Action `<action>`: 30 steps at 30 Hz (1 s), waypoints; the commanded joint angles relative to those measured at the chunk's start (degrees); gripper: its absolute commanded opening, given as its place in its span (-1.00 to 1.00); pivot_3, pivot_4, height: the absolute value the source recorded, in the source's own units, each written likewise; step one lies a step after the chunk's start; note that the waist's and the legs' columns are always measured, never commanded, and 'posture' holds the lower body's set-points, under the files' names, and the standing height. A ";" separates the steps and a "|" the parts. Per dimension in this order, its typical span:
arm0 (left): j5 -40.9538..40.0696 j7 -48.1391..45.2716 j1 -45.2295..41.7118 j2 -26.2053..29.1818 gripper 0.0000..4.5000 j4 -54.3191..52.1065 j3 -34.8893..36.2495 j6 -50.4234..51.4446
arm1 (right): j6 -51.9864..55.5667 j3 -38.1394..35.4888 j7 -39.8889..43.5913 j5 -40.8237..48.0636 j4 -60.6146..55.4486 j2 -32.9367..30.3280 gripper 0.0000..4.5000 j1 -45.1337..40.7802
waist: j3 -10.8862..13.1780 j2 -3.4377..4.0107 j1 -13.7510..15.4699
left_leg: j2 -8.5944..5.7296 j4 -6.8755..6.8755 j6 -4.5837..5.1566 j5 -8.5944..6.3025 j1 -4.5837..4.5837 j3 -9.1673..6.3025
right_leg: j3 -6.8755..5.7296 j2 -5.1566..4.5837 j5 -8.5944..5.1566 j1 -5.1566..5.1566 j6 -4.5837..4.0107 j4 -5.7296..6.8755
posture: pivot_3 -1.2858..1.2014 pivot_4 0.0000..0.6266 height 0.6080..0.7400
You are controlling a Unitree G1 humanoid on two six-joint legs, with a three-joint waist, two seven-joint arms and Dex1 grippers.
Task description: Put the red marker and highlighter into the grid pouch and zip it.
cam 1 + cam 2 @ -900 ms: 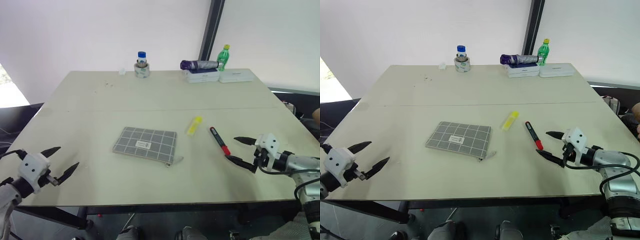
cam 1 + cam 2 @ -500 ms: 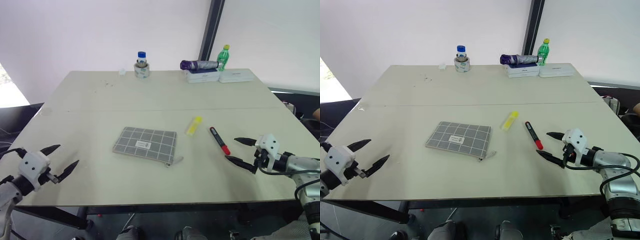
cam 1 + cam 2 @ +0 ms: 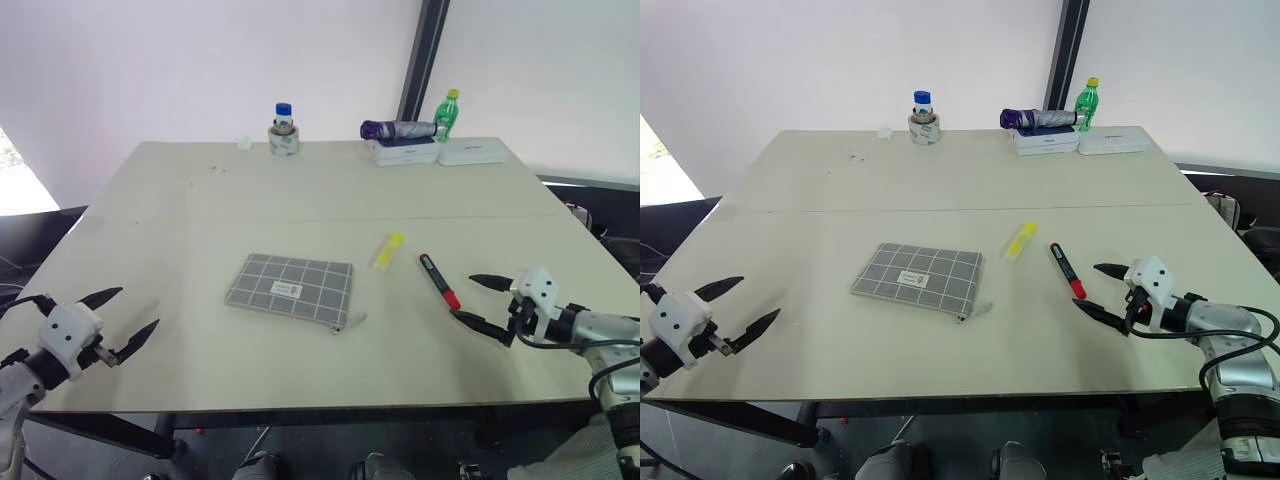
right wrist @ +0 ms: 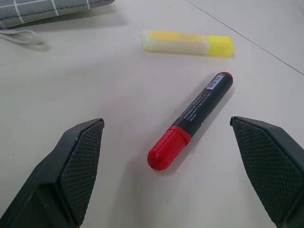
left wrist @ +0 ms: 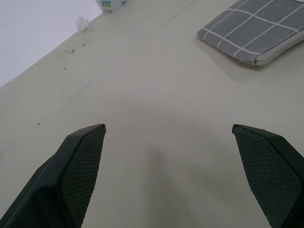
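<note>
Beige counter (image 3: 200, 200) carries, at centre frame, the soft grid pouch (image 3: 291, 288), best pinned flat; right of it lie the stubby highlighter (image 3: 388, 251) and rigid, likely slippery red marker (image 3: 438, 281), graspable mid-barrel. Left pincer (image 3: 112, 322) and right pincer (image 3: 481, 302) gape wide, empty.

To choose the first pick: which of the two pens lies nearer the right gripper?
The black-barrelled red marker, just ahead of the right gripper; the stubby yellow highlighter lies beyond it.
</note>
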 commanded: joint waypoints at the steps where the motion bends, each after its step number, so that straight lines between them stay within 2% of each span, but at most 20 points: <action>1: 1.31 0.82 -1.24 0.96 1.00 0.54 -0.11 -2.39 | 0.87 -0.53 -0.60 0.63 -2.50 0.28 0.97 -0.55 | 0.00 0.00 0.05 | 0.00 0.00 0.00 0.00 0.00 0.00 | 0.00 0.00 0.00 0.00 0.00 0.00 | 0.03 -0.52 1.00; 4: 3.96 1.88 -2.79 1.42 1.00 2.64 -1.07 -4.93 | 2.55 -0.19 -1.10 1.44 -4.17 1.19 0.97 -1.01 | 0.00 0.00 0.07 | 0.00 0.00 0.00 0.00 0.00 0.00 | 0.00 0.00 0.00 0.01 0.00 0.00 | 0.03 -0.52 1.00; 5: 5.46 2.73 -3.81 1.78 1.00 3.90 -1.67 -6.27 | 3.52 0.11 -1.65 1.82 -5.07 1.95 0.74 -1.59 | 0.00 0.00 0.03 | 0.00 0.00 0.00 0.00 0.00 0.00 | 0.00 0.00 0.00 0.00 0.00 0.00 | 0.03 -0.52 1.00; 6: 7.48 3.62 -5.14 2.24 1.00 5.47 -2.66 -8.44 | 3.85 0.91 -2.28 1.57 -6.10 3.03 0.61 -2.14 | 0.00 0.00 0.02 | 0.00 0.00 0.00 0.00 0.00 -0.01 | 0.00 0.00 0.00 0.00 0.00 0.00 | 0.03 -0.52 1.00; 9: 10.69 5.34 -9.37 2.93 1.00 9.01 -5.05 -11.78 | 5.06 2.95 -4.95 0.85 -8.68 6.84 -0.11 -4.00 | 0.00 0.00 0.00 | 0.01 -0.01 0.00 0.00 -0.01 -0.01 | 0.00 0.01 0.00 -0.01 0.00 0.00 | 0.03 -0.52 1.00; 10: 11.73 5.58 -11.03 3.15 1.00 10.17 -6.10 -13.34 | 5.32 4.05 -6.24 0.09 -9.31 8.36 -0.25 -4.83 | 0.00 0.00 -0.01 | 0.01 0.00 0.00 0.00 -0.01 0.00 | 0.00 0.02 0.01 -0.03 0.00 0.00 | 0.03 -0.52 1.00; 13: 16.26 7.00 -16.13 4.09 1.00 15.43 -9.72 -18.90 | 4.37 8.57 -10.78 -5.23 -9.20 12.24 -0.99 -6.86 | 0.00 0.00 -0.02 | 0.01 -0.01 0.00 0.01 -0.02 0.02 | 0.00 0.04 0.01 -0.03 0.01 0.01 | 0.03 -0.52 1.00; 19: 24.53 11.59 -25.96 5.86 1.00 27.34 -16.78 -28.61 | 2.87 13.71 -18.21 -12.51 -7.58 17.59 -0.99 -10.26 | 0.00 0.00 0.11 | -0.02 0.01 -0.01 0.02 -0.11 0.16 | -0.01 0.14 0.02 -0.15 0.03 0.03 | 0.03 -0.52 1.00; 23: 33.87 15.88 -32.32 6.32 1.00 34.81 -24.31 -37.90 | 0.82 15.80 -22.45 -17.06 -3.30 18.86 -0.99 -13.19 | 0.00 0.00 0.24 | -0.07 0.02 -0.29 0.19 -0.12 0.21 | -0.01 0.14 0.02 -0.15 0.04 0.03 | 0.03 -0.52 1.00; 30: 44.96 24.61 -39.30 5.65 1.00 42.78 -33.88 -46.74 | -0.72 16.79 -23.24 -18.07 -0.75 20.32 -0.99 -15.79 | 0.00 0.01 0.25 | -0.07 -0.01 -0.32 0.21 -0.12 0.25 | 0.00 0.17 0.01 -0.17 0.05 0.06 | 0.03 -0.52 1.00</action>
